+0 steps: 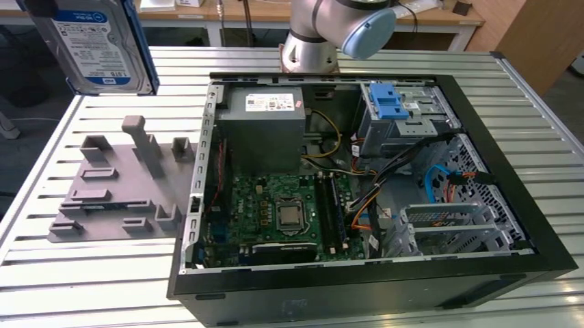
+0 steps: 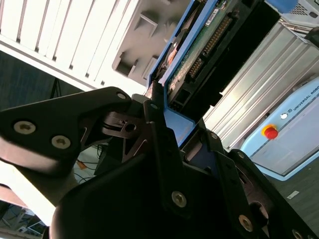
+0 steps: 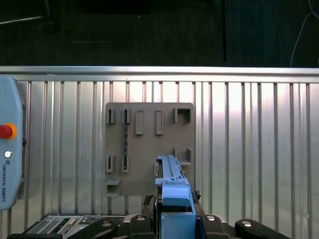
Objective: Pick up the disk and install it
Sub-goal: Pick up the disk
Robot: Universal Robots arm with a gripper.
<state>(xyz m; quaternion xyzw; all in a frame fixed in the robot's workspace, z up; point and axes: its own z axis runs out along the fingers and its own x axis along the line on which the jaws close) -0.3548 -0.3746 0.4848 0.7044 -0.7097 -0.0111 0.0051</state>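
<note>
This is a robotics lab or test workshop. A slatted metal table carries an opened computer case with its circuit board bare, and a grey slotted holder plate at 9 o'clock. A robot arm stands at 12 o'clock, its jaws clamped on the disk. Wooden benches stand behind. The first wrist view shows a control pendant with a red stop button.

The arm rises with a blue-capped joint in the exterior view. Its gripper points downward, with black jaws clamped on the blue-framed edge of the disk.
</note>
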